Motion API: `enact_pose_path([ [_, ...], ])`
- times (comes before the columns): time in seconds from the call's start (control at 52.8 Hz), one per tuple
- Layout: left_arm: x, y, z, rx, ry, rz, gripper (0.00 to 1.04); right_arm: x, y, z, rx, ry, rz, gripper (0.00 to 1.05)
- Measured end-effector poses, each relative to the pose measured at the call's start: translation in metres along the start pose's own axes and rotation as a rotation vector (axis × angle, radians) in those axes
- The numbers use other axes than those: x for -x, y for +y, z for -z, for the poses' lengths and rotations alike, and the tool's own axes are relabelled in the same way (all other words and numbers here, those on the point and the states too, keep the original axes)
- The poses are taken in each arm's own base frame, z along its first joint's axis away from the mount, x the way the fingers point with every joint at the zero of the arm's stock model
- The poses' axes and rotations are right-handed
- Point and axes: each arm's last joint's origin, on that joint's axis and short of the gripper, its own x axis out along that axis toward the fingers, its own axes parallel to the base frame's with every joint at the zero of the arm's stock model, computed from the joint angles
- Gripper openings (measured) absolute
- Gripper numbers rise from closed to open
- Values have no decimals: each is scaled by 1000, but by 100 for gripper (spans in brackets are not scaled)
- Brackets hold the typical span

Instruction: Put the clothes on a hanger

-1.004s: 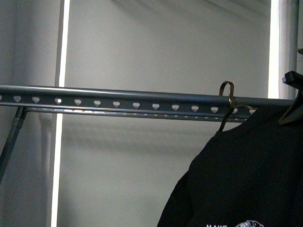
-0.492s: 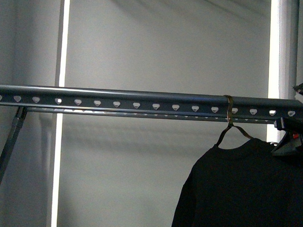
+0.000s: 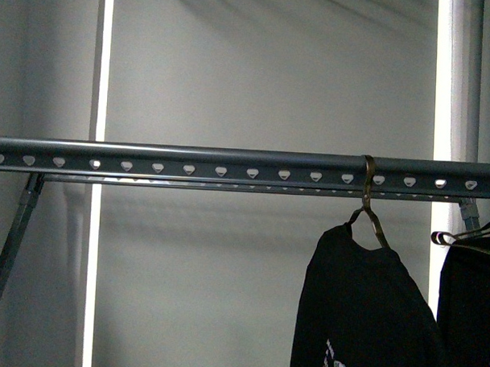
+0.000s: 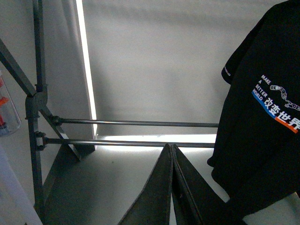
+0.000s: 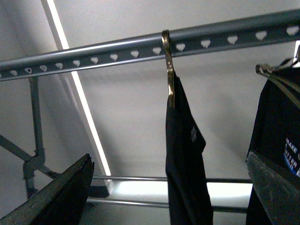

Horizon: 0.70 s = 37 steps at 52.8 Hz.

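Closest to me, the left gripper (image 4: 171, 187) has its two dark fingers pressed flat together along their length, with nothing between them, pointing up toward the lower bars of the rack. The right gripper (image 5: 171, 187) is spread wide, one finger low at each side of its wrist view, empty and touching nothing. Beyond them the black T-shirt (image 3: 361, 308) hangs from a bronze-coloured hanger (image 3: 370, 205) whose hook is looped over the grey rail (image 3: 189, 165). The shirt's long axis runs straight down from the hook, neck at the top and hem out of sight below. It is turned nearly edge-on to the front camera, so it looks narrow there and its white print shows only as a sliver low on the fabric; the left wrist view catches the printed face, with "MAKE A BETTER WORLD", a chain graphic and some coloured characters. It sits toward the right end of the rail. Just beside it, further right, a second dark garment (image 3: 470, 320) hangs on a bronze-coloured hanger (image 3: 467, 236), close to the shirt but apart from it. Behind everything is a pale wall with bright vertical light strips (image 3: 93, 251).
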Motion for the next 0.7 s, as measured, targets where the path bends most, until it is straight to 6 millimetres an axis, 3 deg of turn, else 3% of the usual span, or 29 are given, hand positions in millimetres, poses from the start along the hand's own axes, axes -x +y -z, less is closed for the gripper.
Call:
enact_pose_path([
  [0.17,3,0,0,0,0,0,4,60,9,22,-25,-74,42,97],
  [0.246,4,0,0,0,0,0,4,75,14,23,14,-133,91,94],
  [0.322,6,0,0,0,-1,0,4,83,18,31,69,-21,198,81],
  [0.473,11,0,2,0,16,-2,4,84,18,85,130,132,256,54],
  [0.701,19,0,3,0,5,-1,4,87,20,100,157,119,220,4],
])
